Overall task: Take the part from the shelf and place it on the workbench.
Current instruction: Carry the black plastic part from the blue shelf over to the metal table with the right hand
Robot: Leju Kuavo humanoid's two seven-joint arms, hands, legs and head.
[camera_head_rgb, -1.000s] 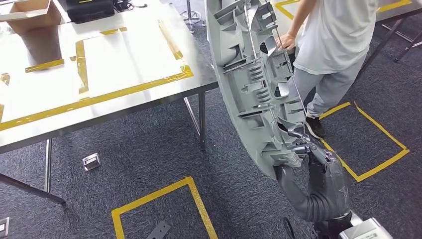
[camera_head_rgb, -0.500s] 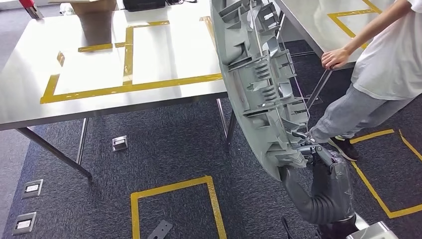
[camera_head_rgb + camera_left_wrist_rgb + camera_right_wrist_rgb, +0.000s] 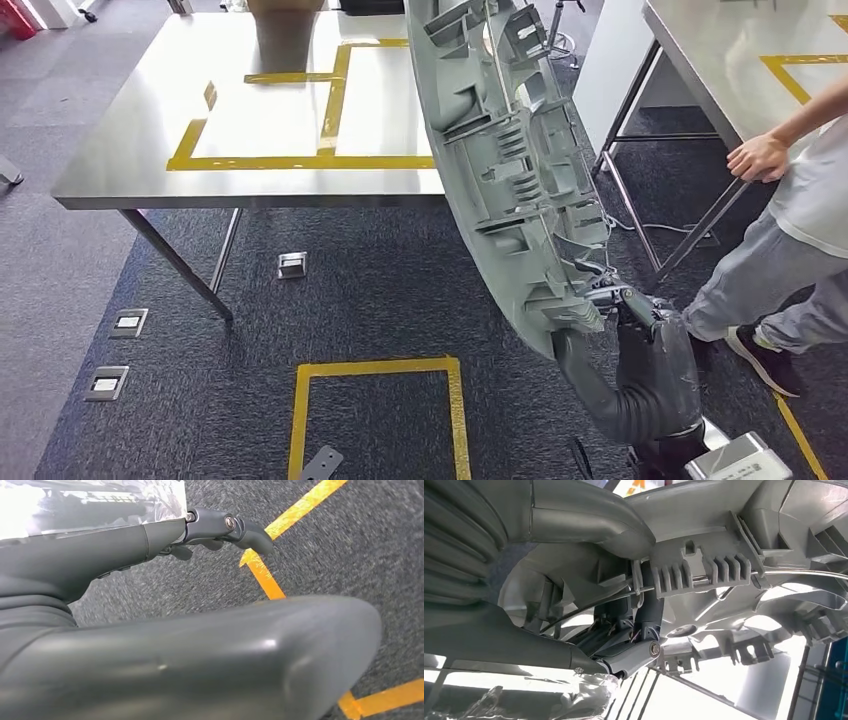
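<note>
Grey ribbed plastic panel (image 3: pixel 500 150): upright, lower end gripped by right hand (image 3: pixel 640 320), beside steel worktop (image 3: pixel 130 160); left hand (image 3: pixel 220 527) empty.

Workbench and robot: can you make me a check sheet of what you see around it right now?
Surface: steel workbench with yellow tape outlines.
Job's things: big grey part, carried upright, not yet on the bench.
Clutter: cardboard box on the bench; small metal plates on the carpet.
Hands: right hand grips the part's lower end; left hand holds nothing.
Cables: white cable on the floor by the second table.
Surroundings: person beside a second table.
</note>
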